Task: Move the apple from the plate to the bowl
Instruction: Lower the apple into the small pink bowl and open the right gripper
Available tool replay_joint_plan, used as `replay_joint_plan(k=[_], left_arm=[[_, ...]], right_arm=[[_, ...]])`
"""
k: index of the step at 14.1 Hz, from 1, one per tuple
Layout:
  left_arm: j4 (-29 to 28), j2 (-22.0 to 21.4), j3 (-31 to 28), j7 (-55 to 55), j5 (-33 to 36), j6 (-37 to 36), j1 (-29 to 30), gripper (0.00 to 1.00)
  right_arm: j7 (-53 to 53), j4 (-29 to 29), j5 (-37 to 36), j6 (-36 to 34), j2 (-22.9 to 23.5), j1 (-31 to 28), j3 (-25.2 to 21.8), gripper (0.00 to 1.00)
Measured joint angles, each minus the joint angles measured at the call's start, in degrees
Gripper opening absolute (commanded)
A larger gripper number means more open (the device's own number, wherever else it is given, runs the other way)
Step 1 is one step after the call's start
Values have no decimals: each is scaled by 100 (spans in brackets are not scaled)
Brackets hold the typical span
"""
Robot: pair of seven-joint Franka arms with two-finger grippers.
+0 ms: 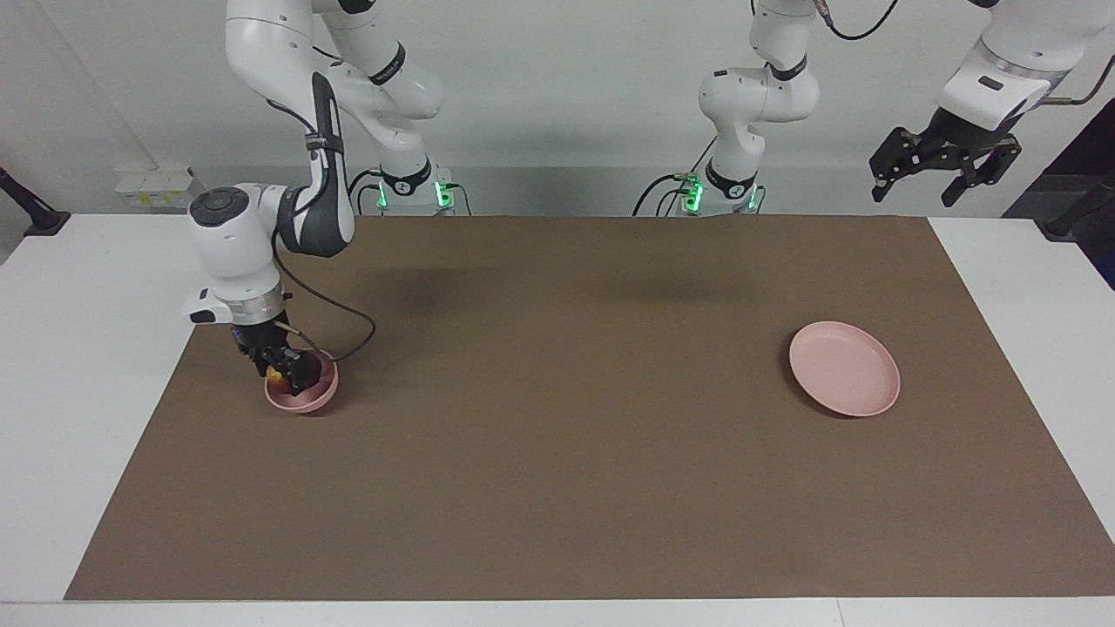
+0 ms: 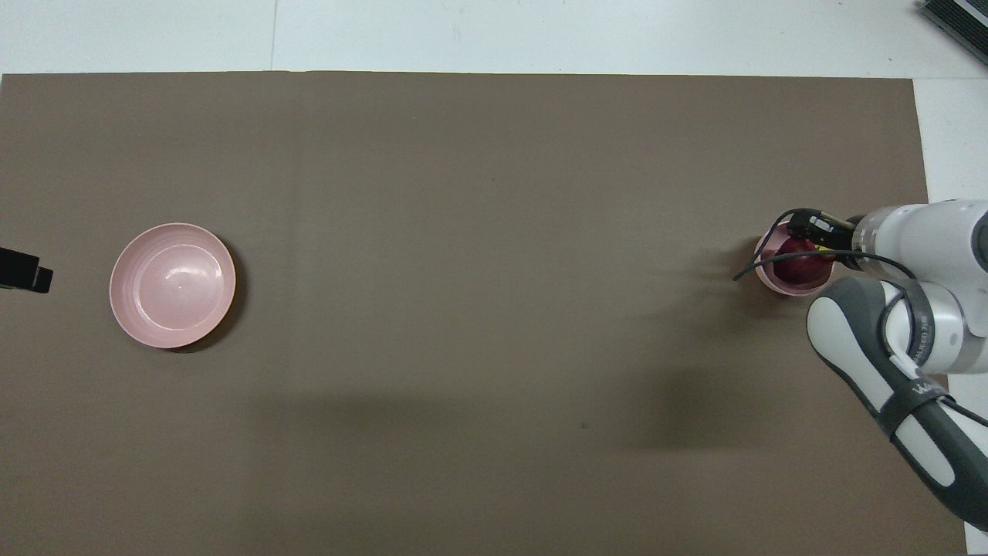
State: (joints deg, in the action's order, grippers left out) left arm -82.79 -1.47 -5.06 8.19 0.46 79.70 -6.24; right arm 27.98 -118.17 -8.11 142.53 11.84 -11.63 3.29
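The small pink bowl (image 1: 307, 402) stands near the right arm's end of the brown mat. My right gripper (image 1: 284, 373) reaches down into it and is opening around the dark red apple (image 1: 278, 375), which sits low inside the bowl. From overhead the apple (image 2: 799, 265) fills most of the bowl (image 2: 778, 286), with the right gripper (image 2: 810, 251) over it. The flat pink plate (image 1: 845, 370) lies bare near the left arm's end and also shows in the overhead view (image 2: 171, 286). My left gripper (image 1: 945, 165) waits open, high over the table's end.
The brown mat (image 1: 557, 453) covers most of the white table. The right gripper's black cable (image 1: 353, 335) loops over the mat beside the bowl. A tip of the left gripper (image 2: 23, 272) shows at the overhead view's edge.
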Motion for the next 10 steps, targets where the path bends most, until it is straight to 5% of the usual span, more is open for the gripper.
replay_joint_plan(k=[10], left_arm=[[0, 0, 0, -2, 0, 0, 0, 100]], right_arm=[[-813, 1499, 160, -2705, 61, 10, 354, 100]])
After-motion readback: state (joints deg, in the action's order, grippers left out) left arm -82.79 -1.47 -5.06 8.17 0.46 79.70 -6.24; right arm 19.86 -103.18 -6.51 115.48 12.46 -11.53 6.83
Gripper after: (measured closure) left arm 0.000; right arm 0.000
